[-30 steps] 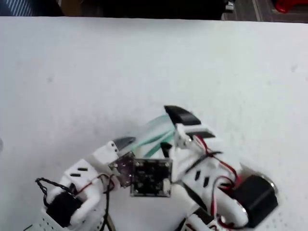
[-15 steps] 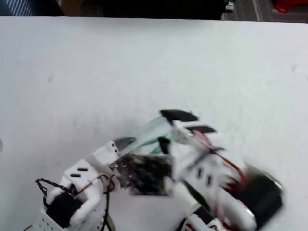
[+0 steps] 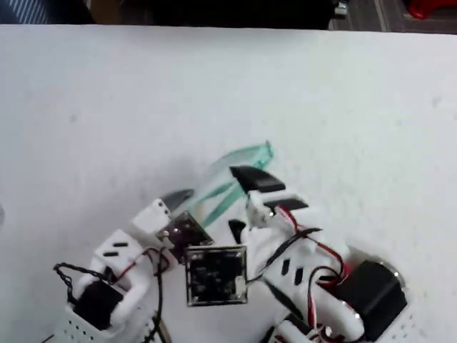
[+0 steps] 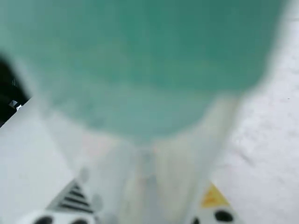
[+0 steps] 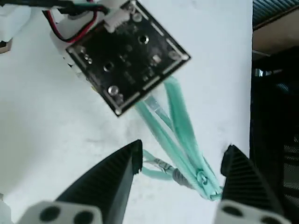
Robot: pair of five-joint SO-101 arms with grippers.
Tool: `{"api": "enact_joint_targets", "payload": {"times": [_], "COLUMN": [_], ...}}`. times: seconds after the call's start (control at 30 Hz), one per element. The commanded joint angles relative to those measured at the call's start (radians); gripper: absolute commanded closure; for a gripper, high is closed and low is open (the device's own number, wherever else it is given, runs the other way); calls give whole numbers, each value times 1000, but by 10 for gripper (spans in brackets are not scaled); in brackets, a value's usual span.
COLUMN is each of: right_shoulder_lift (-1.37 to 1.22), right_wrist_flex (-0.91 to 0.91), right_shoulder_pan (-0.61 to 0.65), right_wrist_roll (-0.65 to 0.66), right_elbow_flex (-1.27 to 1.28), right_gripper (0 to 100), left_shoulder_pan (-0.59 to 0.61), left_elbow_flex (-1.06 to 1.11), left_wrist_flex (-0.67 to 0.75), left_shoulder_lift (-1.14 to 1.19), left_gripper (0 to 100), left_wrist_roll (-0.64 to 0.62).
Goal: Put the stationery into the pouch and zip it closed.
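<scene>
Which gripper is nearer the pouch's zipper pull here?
Right. The right gripper straddles the end of the pouch, with the zipper pull between its open jaws. The left gripper is farther back along the pouch, away from the pull.

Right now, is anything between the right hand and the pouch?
Nothing visible is in the way. The right hand is open, and the green-edged end of the pouch is held up off the table by the left hand, in the gap between its fingers. The left arm's camera board sits farther along the pouch, past the fingertips and outside the gap.
</scene>
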State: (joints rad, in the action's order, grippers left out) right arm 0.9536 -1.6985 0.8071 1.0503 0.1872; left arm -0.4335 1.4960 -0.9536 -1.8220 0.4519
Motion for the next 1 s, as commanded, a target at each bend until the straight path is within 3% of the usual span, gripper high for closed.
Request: {"api": "enact_joint_targets", "payload": {"times": [0.0, 0.37, 0.43, 0.53, 0.57, 0.73, 0.83, 0.97], "right_shoulder_lift": [-74, -239, -239, -234, -234, -242, -242, -251], "right_wrist_flex": [-21, 76, 94, 131, 140, 217, 248, 262], "right_shoulder_pan": [35, 33, 33, 31, 21, -110, -160, -163], "right_wrist_roll": [11, 11, 11, 11, 11, 5, -11, -129], "right_elbow_flex": [-3, -8, -8, -8, -8, -34, -48, -57], "right_gripper": [737, 745, 796, 988, 985, 978, 981, 981], "left_shoulder_pan": [2, 2, 2, 8, 10, 65, 119, 148], "left_elbow_flex": [-8, -8, -8, -12, -12, -48, -150, -239], "left_wrist_flex": [41, 40, 40, 38, 38, 6, -78, -150], "left_shoulder_lift": [-10, -10, -10, -10, -10, -10, -10, -10], "left_gripper": [978, 978, 977, 965, 944, 760, 756, 756], "left_wrist_roll": [8, 8, 8, 8, 6, -195, -281, -339]}}
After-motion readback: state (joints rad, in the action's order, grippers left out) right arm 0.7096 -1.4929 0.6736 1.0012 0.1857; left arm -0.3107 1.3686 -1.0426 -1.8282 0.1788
